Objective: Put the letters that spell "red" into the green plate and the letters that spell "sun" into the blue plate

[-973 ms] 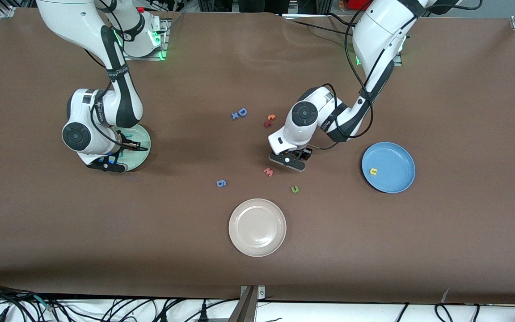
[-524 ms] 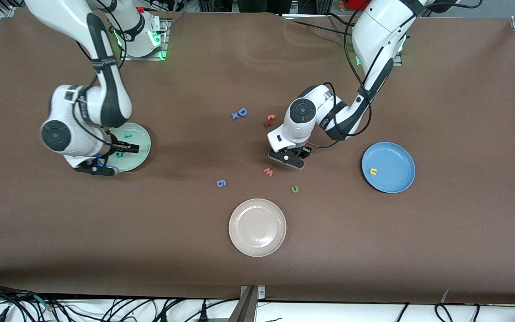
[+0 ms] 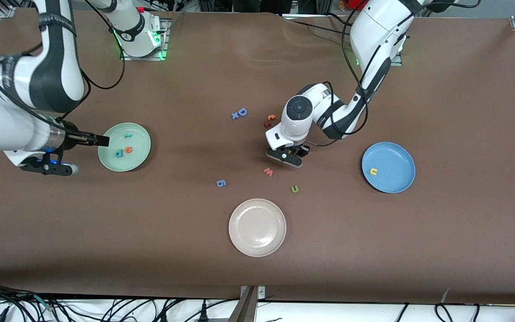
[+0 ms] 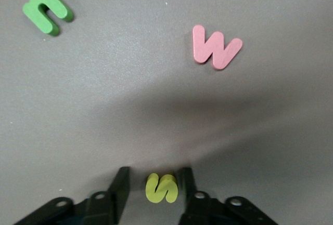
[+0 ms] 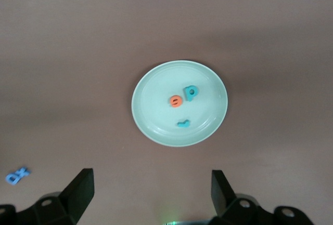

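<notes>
left claw [image 4: 162,183] low at frame centre, fingers each side of yellow "s" [image 4: 162,188], contact unclear | right claw [image 5: 151,194] spread wide, raised, holds nothing | green plate [image 3: 105,158] holds "r" [image 3: 127,135], "e" [image 3: 128,150], "d" [image 3: 118,154] | blue plate [image 3: 400,156] has "u" [image 3: 373,171] | green "n" [image 3: 295,189] on bare tabletop [image 3: 418,246], red "w" [image 3: 268,171] near

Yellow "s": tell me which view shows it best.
The left wrist view: the yellow "s" sits plainly between the left hand's fingers. The front view hides it under that hand; the right wrist view misses it.
</notes>
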`<state>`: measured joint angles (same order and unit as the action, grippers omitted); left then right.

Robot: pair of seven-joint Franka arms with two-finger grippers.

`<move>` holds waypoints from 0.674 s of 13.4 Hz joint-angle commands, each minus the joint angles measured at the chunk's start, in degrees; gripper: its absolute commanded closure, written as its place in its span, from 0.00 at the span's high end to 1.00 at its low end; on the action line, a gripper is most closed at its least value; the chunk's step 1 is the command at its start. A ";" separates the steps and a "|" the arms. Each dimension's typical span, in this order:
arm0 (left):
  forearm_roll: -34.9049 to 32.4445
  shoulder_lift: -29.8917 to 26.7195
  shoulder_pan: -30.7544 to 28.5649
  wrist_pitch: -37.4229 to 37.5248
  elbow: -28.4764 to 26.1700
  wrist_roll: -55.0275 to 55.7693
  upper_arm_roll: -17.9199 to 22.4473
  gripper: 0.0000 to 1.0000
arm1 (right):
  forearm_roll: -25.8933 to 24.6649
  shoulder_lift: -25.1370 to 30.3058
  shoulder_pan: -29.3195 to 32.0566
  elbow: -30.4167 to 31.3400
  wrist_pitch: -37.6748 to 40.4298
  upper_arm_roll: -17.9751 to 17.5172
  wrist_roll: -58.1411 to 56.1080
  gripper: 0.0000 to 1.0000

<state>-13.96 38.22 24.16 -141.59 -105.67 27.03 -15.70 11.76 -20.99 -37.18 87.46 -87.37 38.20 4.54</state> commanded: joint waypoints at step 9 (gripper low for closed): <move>-2.30 -1.40 0.10 -0.53 -1.47 1.53 0.41 0.17 | 1.16 -1.15 2.36 -14.51 12.49 4.35 -0.68 0.99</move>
<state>-13.98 38.10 24.16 -141.61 -105.74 27.08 -15.69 11.76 -21.16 -36.53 74.46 -76.25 43.02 4.48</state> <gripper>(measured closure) 0.722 0.004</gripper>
